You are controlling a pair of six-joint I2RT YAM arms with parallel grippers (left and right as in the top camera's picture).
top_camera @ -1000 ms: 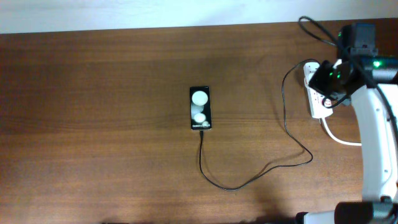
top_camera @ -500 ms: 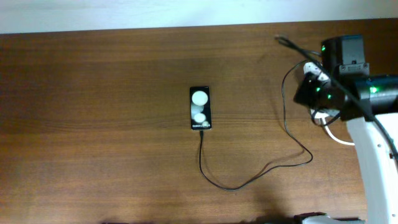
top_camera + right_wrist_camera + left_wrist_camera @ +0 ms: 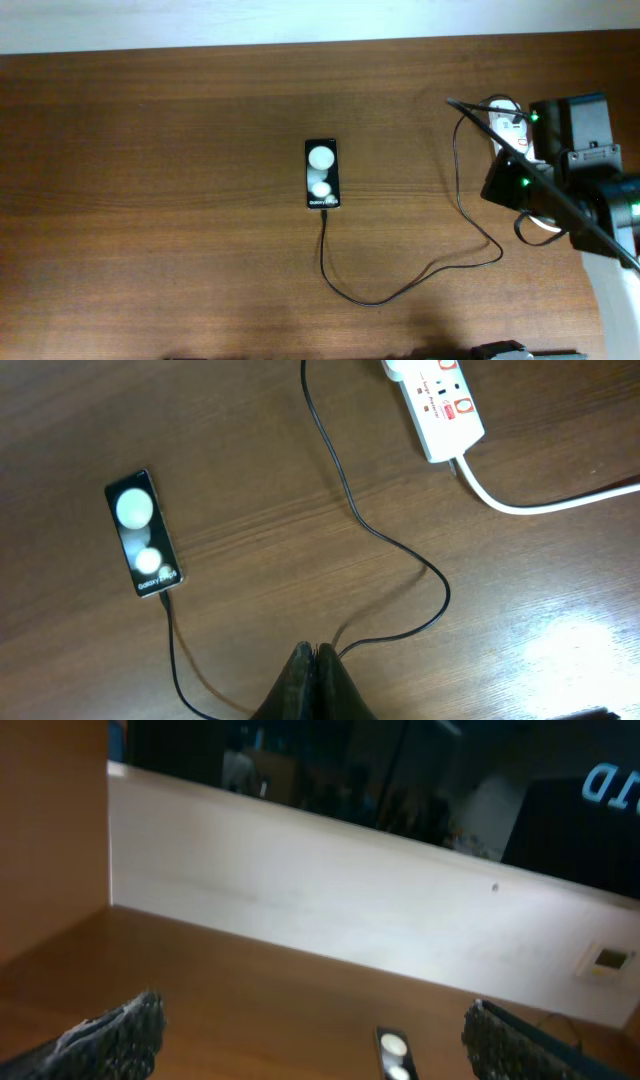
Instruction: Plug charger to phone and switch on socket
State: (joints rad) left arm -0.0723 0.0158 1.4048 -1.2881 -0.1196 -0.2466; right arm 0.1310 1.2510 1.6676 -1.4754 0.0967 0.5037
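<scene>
- Lying flat near the middle of the table (image 3: 150, 220), the phone (image 3: 322, 174) has the charger (image 3: 398, 291) tip meeting its near short edge.
- From there the thin black cable loops nearward, then runs right and away to the socket (image 3: 438, 402) at the far right.
- A thick white cord (image 3: 530, 502) leaves the socket's end.
- The right gripper (image 3: 314, 658) is pressed together on nothing, above the cable.
- The left gripper (image 3: 310, 1038) is spread wide and empty.
</scene>
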